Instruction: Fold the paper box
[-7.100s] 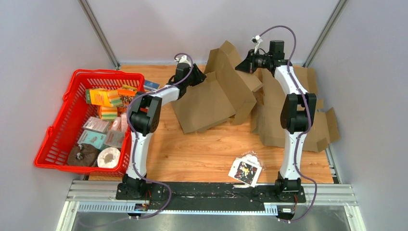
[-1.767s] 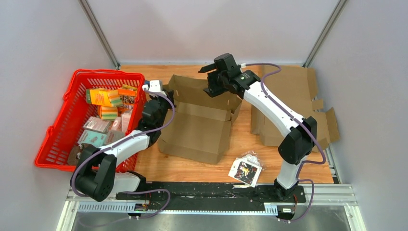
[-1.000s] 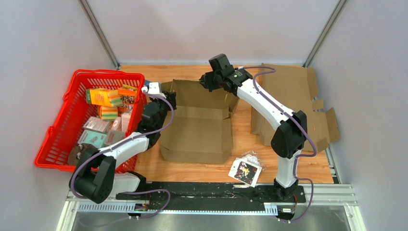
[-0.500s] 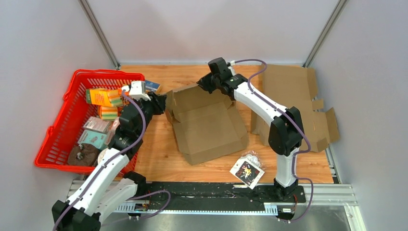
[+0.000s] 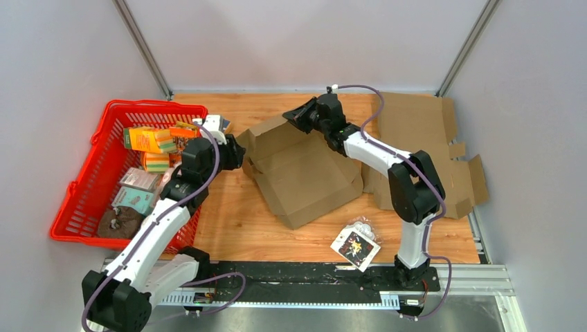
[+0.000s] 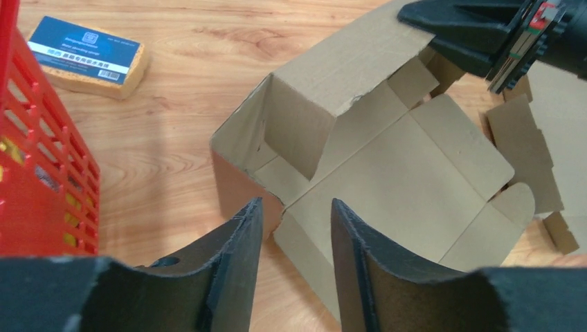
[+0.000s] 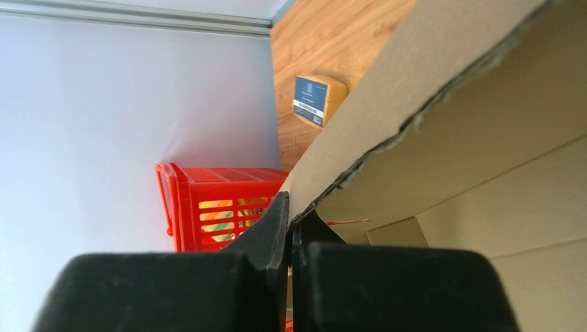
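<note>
Since half a second back the paper box [image 5: 304, 173] has swung and slid toward the right arm, and the left gripper [image 6: 295, 204] has let its fingers [image 6: 235, 256] part. They stand spread with nothing pinched; the box's near-left corner shows through the gap. I can't tell from either view whether a fingertip brushes that corner. The right gripper [image 7: 289, 214] is clenched on the edge of the far flap, with cardboard running out from between the closed fingers, so the box hangs off that one grip at its far-left end. The box rests on the table [image 5: 249, 228] mid-workspace, half erected, with one side wall raised and the floor panel flat. Its long axis runs diagonally in the top view, from far-left to near-right. My read on the relation that matters: the raised left wall lies straight ahead of the released left gripper and just to its right, close by, so the left arm is the nearer one to that wall. The right arm is tied up at the flap. Hard to make out: the right wrist view is about half cardboard, so how deep the flap sits in the fingers is hidden. The box's right edge runs up against the flat cardboard sheets [image 5: 415, 124], and I can't separate its own flaps from them there. The red basket [image 5: 83, 200] and a sponge [image 6: 90, 59] lie to the left of the box, apart from it.
</note>
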